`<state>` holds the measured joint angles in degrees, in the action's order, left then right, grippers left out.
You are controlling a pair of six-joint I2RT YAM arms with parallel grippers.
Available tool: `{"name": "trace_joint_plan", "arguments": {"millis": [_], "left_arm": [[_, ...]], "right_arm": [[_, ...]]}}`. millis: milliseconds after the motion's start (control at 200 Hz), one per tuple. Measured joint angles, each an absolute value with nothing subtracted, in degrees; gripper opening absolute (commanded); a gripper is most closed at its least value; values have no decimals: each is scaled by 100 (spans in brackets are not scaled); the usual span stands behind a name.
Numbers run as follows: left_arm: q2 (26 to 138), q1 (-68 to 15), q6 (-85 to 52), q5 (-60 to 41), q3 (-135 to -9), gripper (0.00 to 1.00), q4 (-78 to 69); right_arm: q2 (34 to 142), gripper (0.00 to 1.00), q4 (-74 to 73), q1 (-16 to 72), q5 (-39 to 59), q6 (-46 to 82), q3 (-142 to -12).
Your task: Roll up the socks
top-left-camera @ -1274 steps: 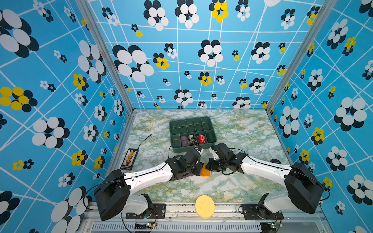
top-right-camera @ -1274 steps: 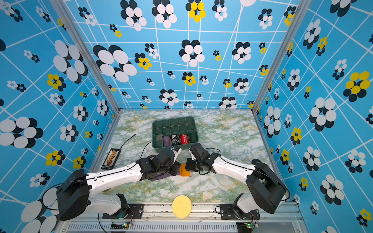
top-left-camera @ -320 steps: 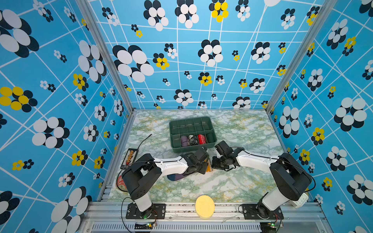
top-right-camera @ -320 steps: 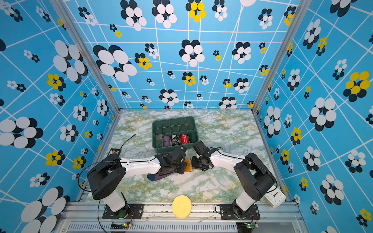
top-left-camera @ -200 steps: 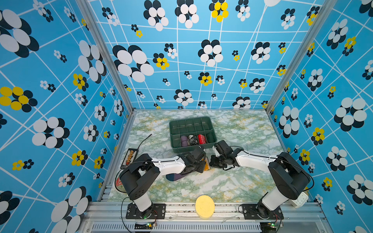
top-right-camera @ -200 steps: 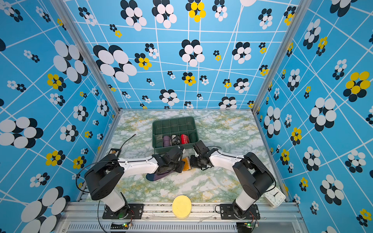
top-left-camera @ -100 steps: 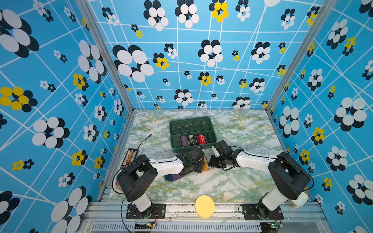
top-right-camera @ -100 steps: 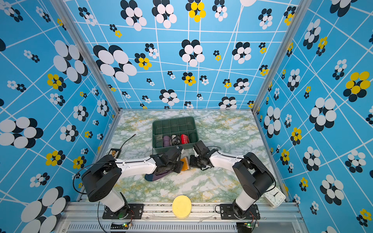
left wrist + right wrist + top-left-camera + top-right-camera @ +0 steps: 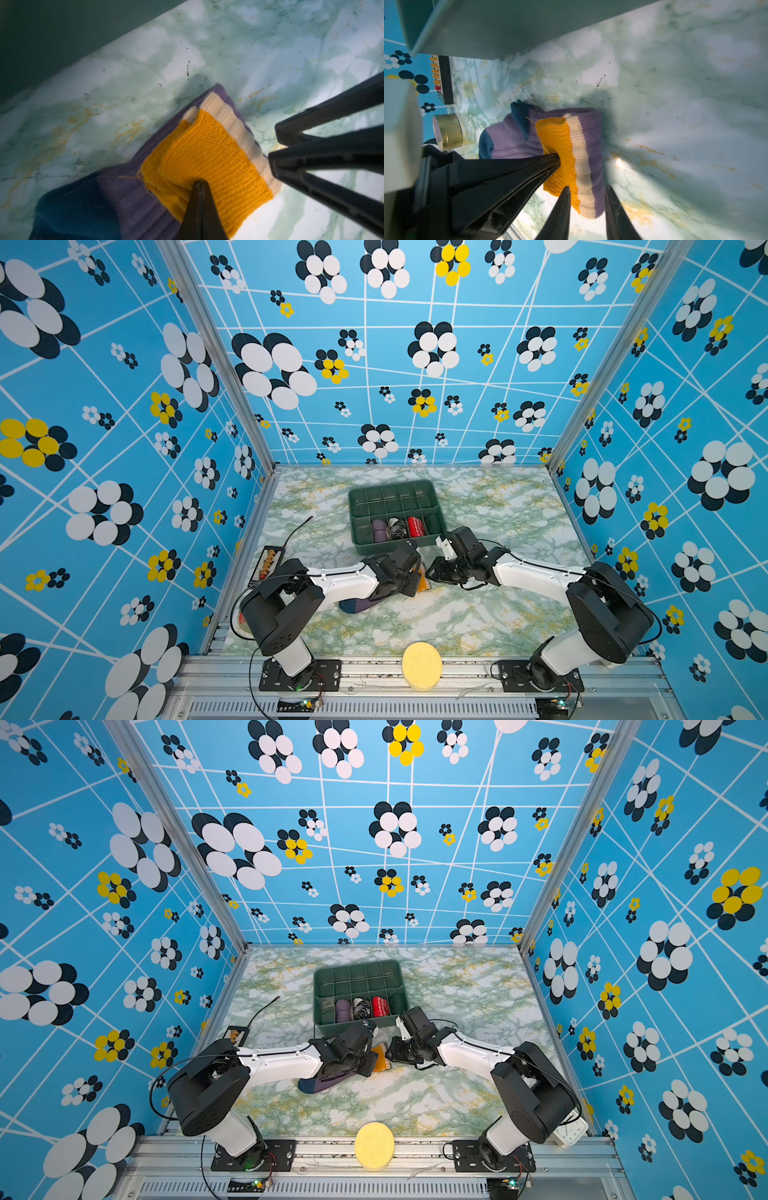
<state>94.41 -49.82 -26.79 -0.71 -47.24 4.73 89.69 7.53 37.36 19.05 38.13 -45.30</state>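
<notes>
Left gripper [image 9: 199, 182] clamped on socks [image 9: 209, 153], right gripper [image 9: 587, 187] parted, socks partly hidden under arm [image 9: 345, 580]

In the right wrist view only: a small dark stamp on the side of the gold tin [image 9: 448, 131], perhaps two rounded characters such as "CO" or "03", too blurred and turned sideways to read for certain. Lower on the same side, a tiny emblem, not legible. Nothing else readable anywhere.
</notes>
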Motion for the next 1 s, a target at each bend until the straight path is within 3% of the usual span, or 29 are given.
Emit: {"name": "trace_joint_plan", "arguments": {"millis": [1000], "left_arm": [[9277, -4869, -2591, -71, -4613, 0, 578]], "right_arm": [[9762, 37, -163, 3730, 2458, 3811, -4530]]}}
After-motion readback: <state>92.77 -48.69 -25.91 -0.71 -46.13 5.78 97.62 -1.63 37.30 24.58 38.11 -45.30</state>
